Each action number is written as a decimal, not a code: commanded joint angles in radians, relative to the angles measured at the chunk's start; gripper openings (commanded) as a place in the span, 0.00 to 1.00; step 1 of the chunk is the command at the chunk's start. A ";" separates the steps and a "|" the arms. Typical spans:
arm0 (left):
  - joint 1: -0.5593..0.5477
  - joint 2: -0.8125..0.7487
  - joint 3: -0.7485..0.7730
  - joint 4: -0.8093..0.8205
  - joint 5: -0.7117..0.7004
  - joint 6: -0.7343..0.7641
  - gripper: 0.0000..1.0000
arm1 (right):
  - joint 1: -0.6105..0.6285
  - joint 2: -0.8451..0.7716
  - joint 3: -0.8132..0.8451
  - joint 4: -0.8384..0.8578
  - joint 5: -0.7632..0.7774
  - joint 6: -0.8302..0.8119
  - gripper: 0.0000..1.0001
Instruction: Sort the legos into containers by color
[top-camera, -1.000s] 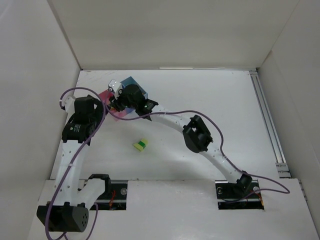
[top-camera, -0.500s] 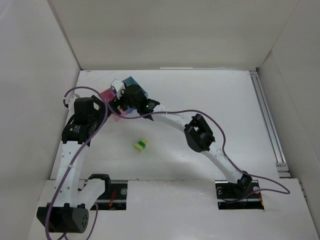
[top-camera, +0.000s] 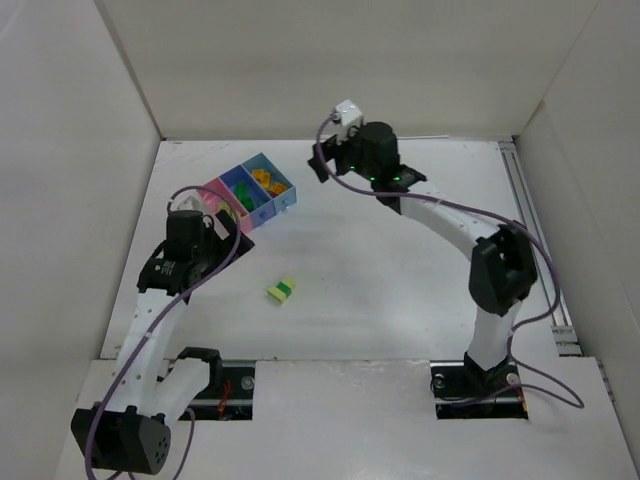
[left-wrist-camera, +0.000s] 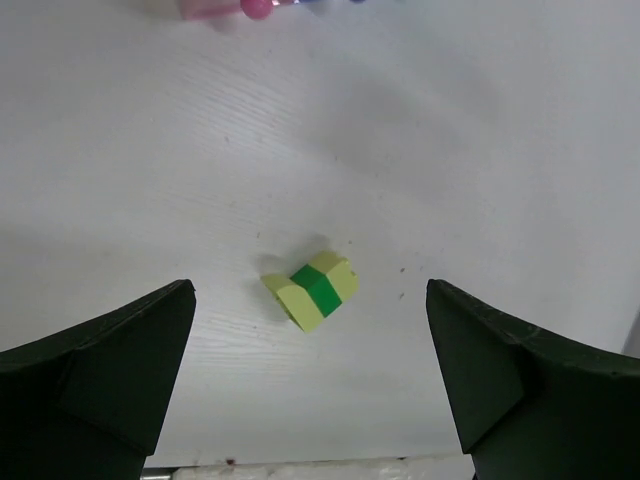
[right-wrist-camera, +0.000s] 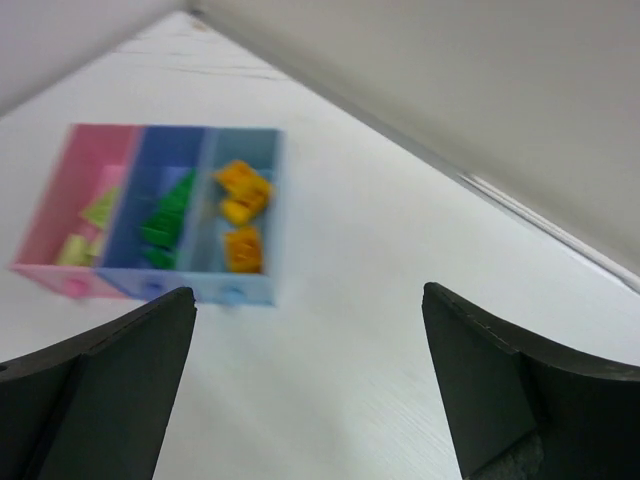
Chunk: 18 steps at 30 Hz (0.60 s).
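Three containers stand in a row at the back left: a pink bin (right-wrist-camera: 75, 160), a dark blue bin (right-wrist-camera: 165, 150) and a light blue bin (right-wrist-camera: 278, 200). Orange-yellow legos (right-wrist-camera: 243, 190) lie in the light blue one, dark green legos (right-wrist-camera: 165, 220) in the dark blue one, and lime legos (right-wrist-camera: 98, 210) in the pink one. A pale yellow brick with a green band (left-wrist-camera: 312, 290) lies alone on the table (top-camera: 281, 290). My left gripper (top-camera: 222, 228) hangs open above the table, its fingers (left-wrist-camera: 110, 370) wide on either side of that brick. At the back middle, right of the bins, my right gripper (top-camera: 322, 162) is open and empty.
White walls enclose the table on the left, back and right. A metal rail (top-camera: 535, 250) runs along the right edge. Purple cables trail from both arms. The right arm's elbow (top-camera: 497, 275) stands over the right half of the table.
My right gripper opened over the bins, then swung away to the back middle, uncovering them. The left arm shifted a little right and nearer.
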 joint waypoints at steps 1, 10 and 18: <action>-0.076 0.017 -0.042 0.066 0.041 0.055 1.00 | -0.076 -0.117 -0.177 0.051 -0.007 0.038 1.00; -0.491 0.317 0.029 0.130 -0.167 0.026 1.00 | -0.086 -0.390 -0.475 0.051 -0.016 -0.037 1.00; -0.562 0.501 0.060 0.137 -0.316 0.040 0.96 | -0.116 -0.467 -0.586 0.029 -0.065 -0.037 1.00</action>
